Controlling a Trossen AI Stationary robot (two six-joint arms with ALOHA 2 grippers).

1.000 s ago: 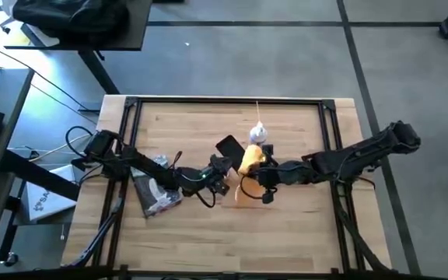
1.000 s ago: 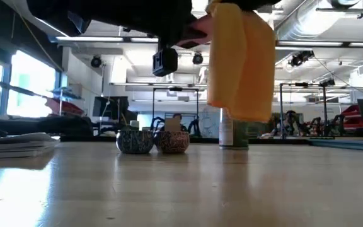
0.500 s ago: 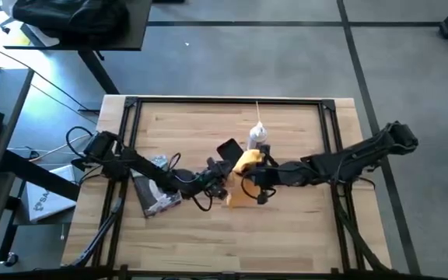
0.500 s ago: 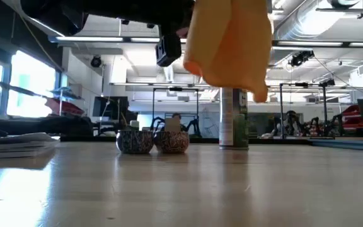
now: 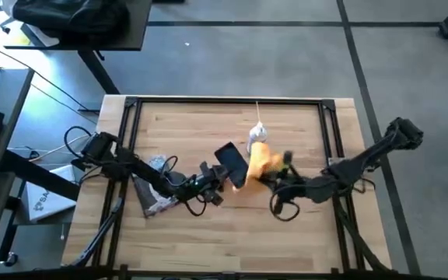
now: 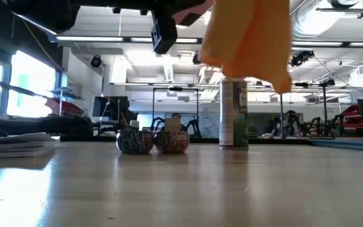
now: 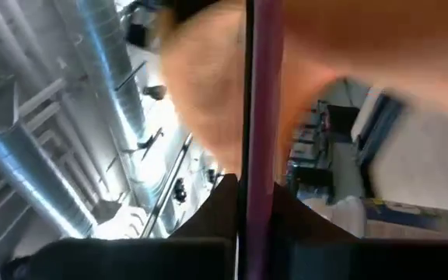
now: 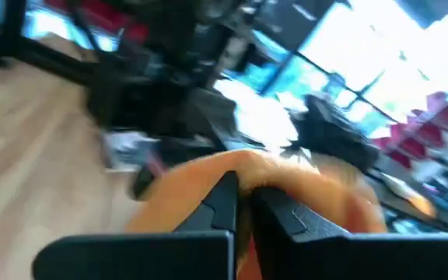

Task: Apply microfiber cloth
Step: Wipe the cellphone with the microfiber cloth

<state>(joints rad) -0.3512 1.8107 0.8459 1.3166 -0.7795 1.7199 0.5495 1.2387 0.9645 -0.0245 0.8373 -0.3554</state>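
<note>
Wooden table (image 5: pixel 185 241), light top, on grey concrete floor (image 5: pixel 232 62). Dark desk (image 5: pixel 92 35) beyond table's far-left corner. Bright windows (image 6: pixel 17 82) left of table; ceiling ducts (image 6: pixel 307 22) overhead.

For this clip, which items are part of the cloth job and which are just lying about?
In the job:
- microfiber cloth, held off the table
- right tool, shut on it
- left tool

Lying about:
- spray can
- two small patterned bowls
- grey-and-white packet
</note>
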